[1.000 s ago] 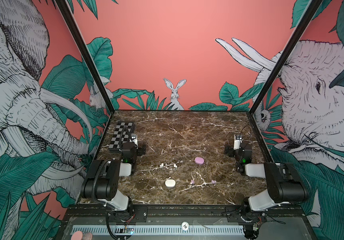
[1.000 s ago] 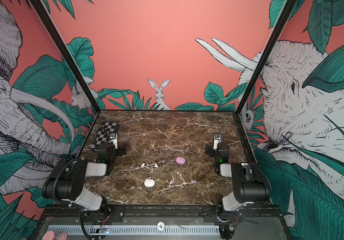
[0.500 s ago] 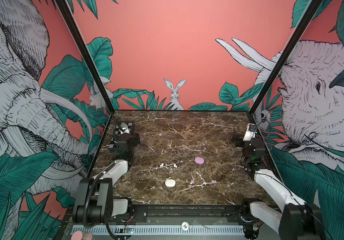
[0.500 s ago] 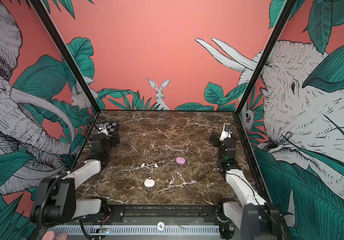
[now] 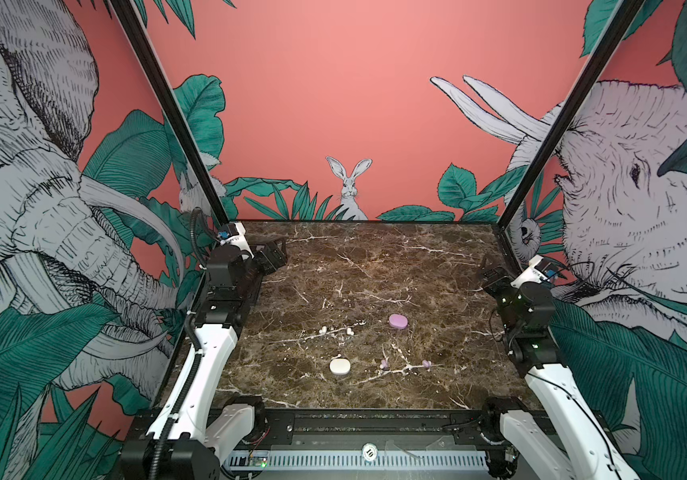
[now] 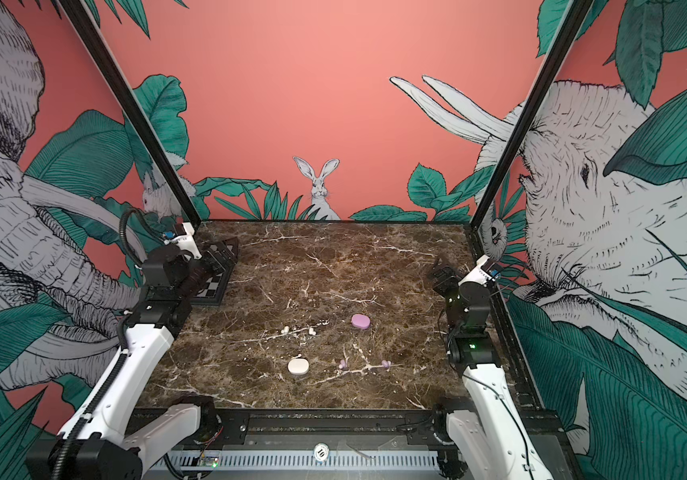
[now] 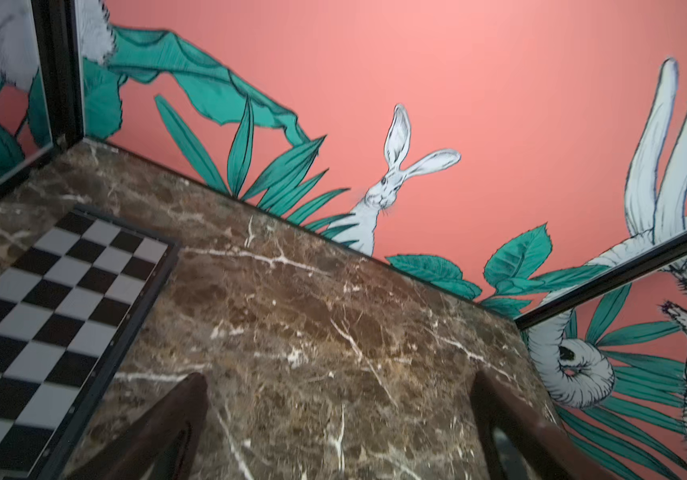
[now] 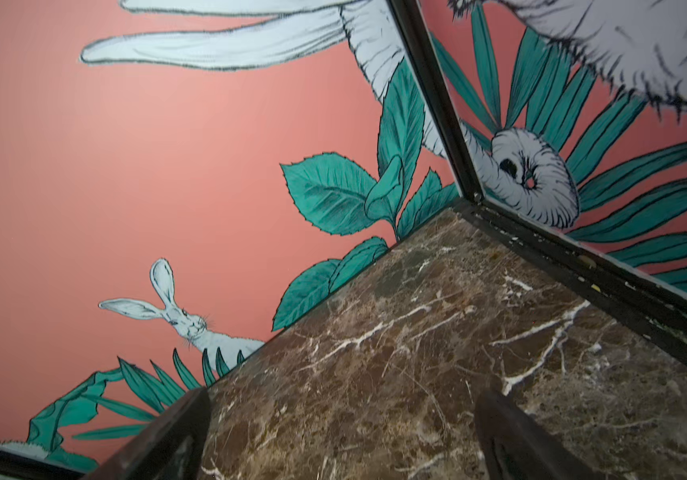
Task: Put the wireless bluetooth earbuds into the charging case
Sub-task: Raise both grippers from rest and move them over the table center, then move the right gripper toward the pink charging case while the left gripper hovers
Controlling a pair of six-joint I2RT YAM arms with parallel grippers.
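Only 1 legible mark: "10", black digits on round white tag (image 5: 369,452), at top edge of slotted grey strip (image 5: 437,460) in front of marble tabletop (image 5: 375,270), approx mid-width; same tag (image 6: 321,451) in both top views. Small circuit board (image 5: 256,462) w/ green light at strip's left end: print too small to read

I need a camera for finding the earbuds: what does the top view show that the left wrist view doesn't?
Only a top view: white earbuds, lilac earbuds, white case, lilac case, right gripper. Only the left wrist view: a close look between the open jaws of the left gripper. Both: checkerboard, marble table, painted rabbit.
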